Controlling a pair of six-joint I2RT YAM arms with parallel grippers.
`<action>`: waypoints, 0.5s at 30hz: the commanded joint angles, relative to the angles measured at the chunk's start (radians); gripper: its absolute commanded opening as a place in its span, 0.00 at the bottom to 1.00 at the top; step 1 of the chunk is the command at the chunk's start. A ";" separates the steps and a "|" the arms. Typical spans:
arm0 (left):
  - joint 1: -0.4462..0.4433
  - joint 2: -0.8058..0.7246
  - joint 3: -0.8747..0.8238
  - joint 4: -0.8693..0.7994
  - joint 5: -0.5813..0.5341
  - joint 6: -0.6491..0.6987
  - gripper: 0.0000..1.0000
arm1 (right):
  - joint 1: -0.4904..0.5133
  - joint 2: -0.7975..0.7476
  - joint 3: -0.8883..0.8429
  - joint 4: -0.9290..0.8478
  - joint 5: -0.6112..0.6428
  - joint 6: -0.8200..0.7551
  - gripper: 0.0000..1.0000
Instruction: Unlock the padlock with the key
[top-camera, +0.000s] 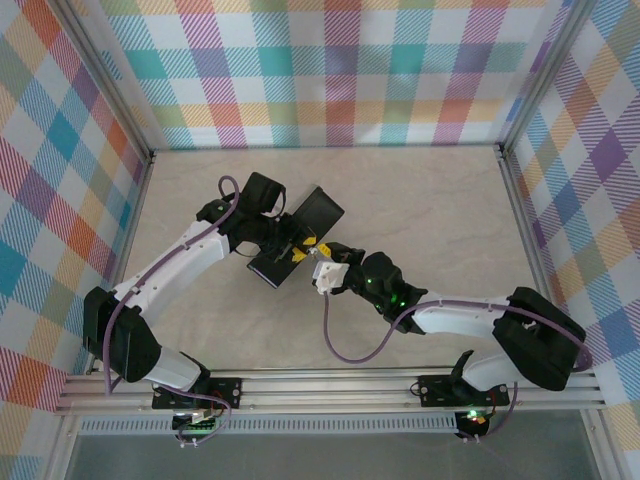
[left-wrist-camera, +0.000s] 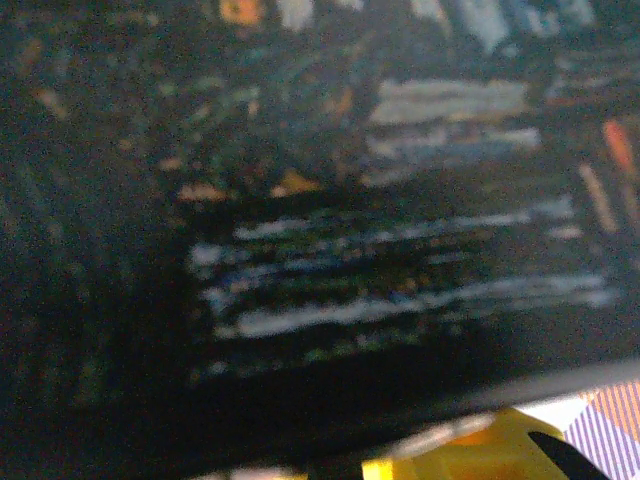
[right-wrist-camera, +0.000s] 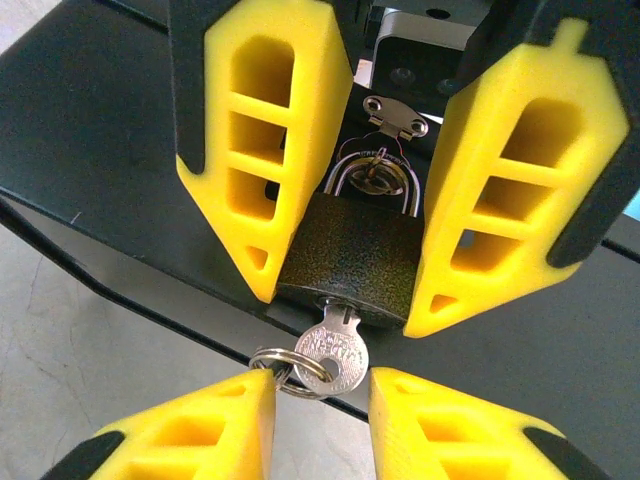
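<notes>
A dark speckled padlock (right-wrist-camera: 355, 255) hangs from the hasp (right-wrist-camera: 395, 115) of the black box (right-wrist-camera: 90, 150). In the right wrist view my left gripper (right-wrist-camera: 340, 305) is shut on the padlock, one yellow finger (right-wrist-camera: 255, 150) pressed to each side of its body. The small silvery key (right-wrist-camera: 335, 350) is in the keyhole under the padlock, with a split ring (right-wrist-camera: 275, 362) on its head. My right gripper (right-wrist-camera: 322, 385) is open just below, its fingertips on either side of the key's head with a gap. From above, the left gripper (top-camera: 300, 250) and right gripper (top-camera: 322, 262) meet at the box (top-camera: 315, 212).
The box lies slanted mid-table on the beige tabletop (top-camera: 430, 210). Its dark painted lid (left-wrist-camera: 400, 250) is blurred and very close in the left wrist view. Plaid walls (top-camera: 340, 70) and metal rails enclose the table. A purple cable (top-camera: 350, 350) loops near the right arm.
</notes>
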 joint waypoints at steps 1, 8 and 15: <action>0.007 -0.006 0.037 0.040 0.043 0.000 0.00 | 0.006 0.011 0.027 0.053 -0.001 -0.005 0.30; 0.006 -0.006 0.029 0.054 0.058 -0.008 0.00 | 0.009 0.039 0.041 0.092 0.006 -0.021 0.26; 0.006 -0.005 0.022 0.066 0.061 -0.017 0.00 | 0.016 0.015 0.057 0.033 0.004 0.008 0.20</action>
